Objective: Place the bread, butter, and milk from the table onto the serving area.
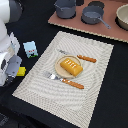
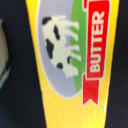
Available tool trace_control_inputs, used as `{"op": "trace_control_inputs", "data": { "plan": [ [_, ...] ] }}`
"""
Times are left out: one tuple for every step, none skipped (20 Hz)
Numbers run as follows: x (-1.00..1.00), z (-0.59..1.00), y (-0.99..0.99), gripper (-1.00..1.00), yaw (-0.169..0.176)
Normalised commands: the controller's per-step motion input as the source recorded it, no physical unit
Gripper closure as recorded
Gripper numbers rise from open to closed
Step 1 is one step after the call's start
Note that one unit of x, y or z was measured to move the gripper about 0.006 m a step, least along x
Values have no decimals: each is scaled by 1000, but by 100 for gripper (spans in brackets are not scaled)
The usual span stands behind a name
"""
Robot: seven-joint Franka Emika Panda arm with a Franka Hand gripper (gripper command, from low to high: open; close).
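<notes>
Bread (image 1: 71,66) sits on the plate (image 1: 59,71) already; arm hovers low over the butter (image 2: 70,65), lining up a pick; tool's grip can't be told.

Butter (image 2: 75,70) pkt: "BUTTER" in white on red ribbon, beside cow pic.

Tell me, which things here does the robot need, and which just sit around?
Job: golden-orange scored loaf on the round tan plate, flat yellow butter packet, white-blue milk carton, beige woven placemat.
Lying about: grey pots, pinkish-brown board, fork, orange-handled knife.
</notes>
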Motion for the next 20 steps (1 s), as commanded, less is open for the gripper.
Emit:
{"op": "trace_control_inputs", "data": {
  "plan": [
    [0,-37,0,100,15],
    [0,-37,0,100,16],
    [0,-43,0,100,17],
    [0,-37,0,100,21],
    [0,-31,0,100,23],
    [0,-26,0,100,24],
    [0,-23,0,100,24],
    [0,-31,0,100,24],
    [0,0,0,100,25],
    [26,106,0,100,36],
    [0,509,100,100,19],
    [0,1000,126,100,3],
    [71,1000,103,100,0],
    [300,1000,49,100,0],
    [389,1000,3,100,0],
    [509,1000,0,100,0],
    [611,1000,0,100,0],
    [737,1000,-11,100,0],
    [809,1000,-37,100,0],
    [860,1000,-74,100,0]
  ]
}}
